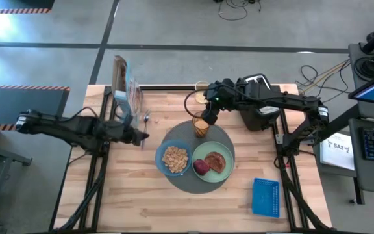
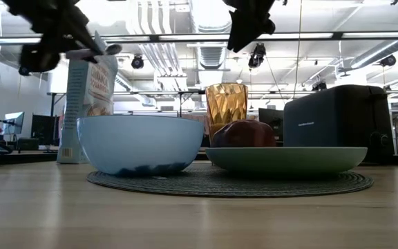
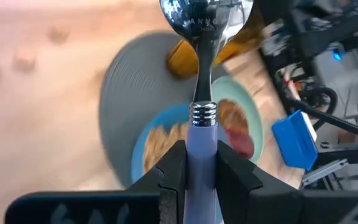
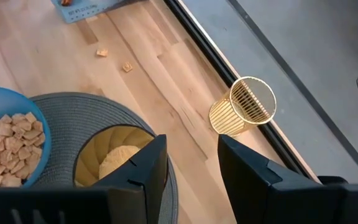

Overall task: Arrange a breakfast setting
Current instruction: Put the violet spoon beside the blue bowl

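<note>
most of it's laid out i think: bowl (image 1: pixel 174 158), plate (image 1: pixel 222 155) and glass (image 1: pixel 201 127) all sit on the mat (image 1: pixel 186 182). only the spoon (image 3: pixel 202 118) is left, pinched tight in my left gripper (image 1: pixel 137 137) just off the mat's edge. right gripper (image 4: pixel 191 163) hangs open above the glass.

A cereal box (image 1: pixel 124 84) stands upright near the far left edge of the wooden table (image 1: pixel 141 201). A black toaster (image 1: pixel 260 112) sits at the far right, well apart from the box. A small blue basket (image 1: pixel 265 196) lies on the near right part of the table. An empty amber glass (image 4: pixel 243 106) stands upright by the table's far edge, and two cereal crumbs (image 4: pixel 114 60) rest on the bare wood nearby.
</note>
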